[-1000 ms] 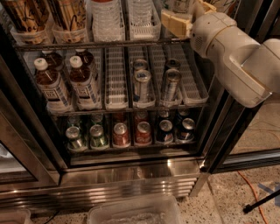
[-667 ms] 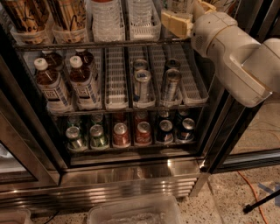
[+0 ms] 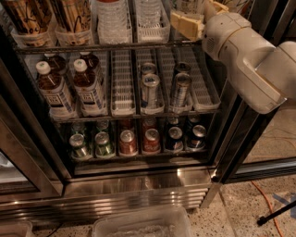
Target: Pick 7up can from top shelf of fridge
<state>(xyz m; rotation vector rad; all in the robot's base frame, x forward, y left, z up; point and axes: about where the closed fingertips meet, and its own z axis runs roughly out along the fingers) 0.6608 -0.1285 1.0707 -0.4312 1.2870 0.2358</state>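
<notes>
The fridge point(image 3: 138, 185) stands open in front of me, with black frames and a shiny steel base panel. The top shelf point(image 3: 106, 47) is the highest wire rack in view. It carries tall tan cans point(image 3: 69, 16) at the left and clear bottles in lane trays point(image 3: 111, 21) in the middle. At its right end, a pale silvery can point(image 3: 188, 5) that may be the 7up can shows only in part at the frame's top edge. My gripper point(image 3: 199, 18) is at that right end, right in front of and beside this can. My white arm point(image 3: 249, 65) reaches in from the right.
The middle rack holds white-capped brown bottles point(image 3: 53, 90) and slim silver-blue cans point(image 3: 150, 88). The bottom rack holds small green, red and dark cans point(image 3: 127, 141). A clear plastic bin point(image 3: 143, 226) sits on the floor in front. An orange cable point(image 3: 270, 203) lies at the right, beside the black door frame point(image 3: 240, 139).
</notes>
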